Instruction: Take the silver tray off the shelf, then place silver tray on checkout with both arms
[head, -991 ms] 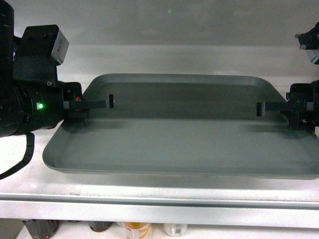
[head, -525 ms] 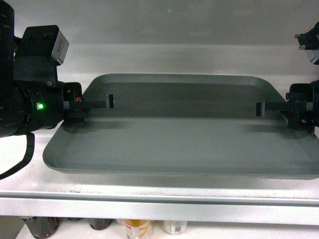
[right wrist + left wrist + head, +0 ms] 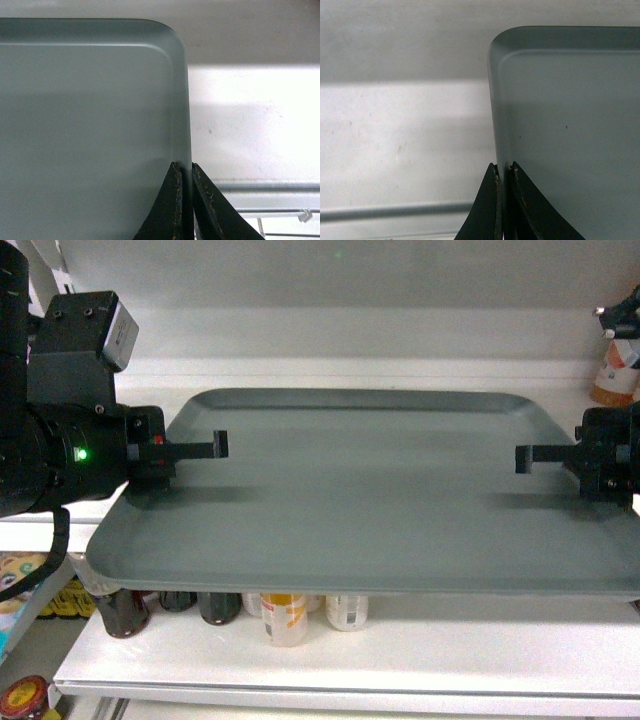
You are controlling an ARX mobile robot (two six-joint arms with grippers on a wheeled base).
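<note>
Both grippers, left (image 3: 215, 447) and right (image 3: 527, 457), clamp the silver tray (image 3: 370, 510) by its rims above the shelf (image 3: 350, 660); bottles (image 3: 283, 615) stand beneath.

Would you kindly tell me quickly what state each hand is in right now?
Left hand: closed on the left rim of the silver tray.
Right hand: closed on the tray's right rim.

The silver tray (image 3: 360, 505) ran off the head view's right edge, hiding its near-right corner. Bottles (image 3: 285, 615) beneath it showed only lower halves, labels unreadable. Both wrist views cut the tray short.
</note>
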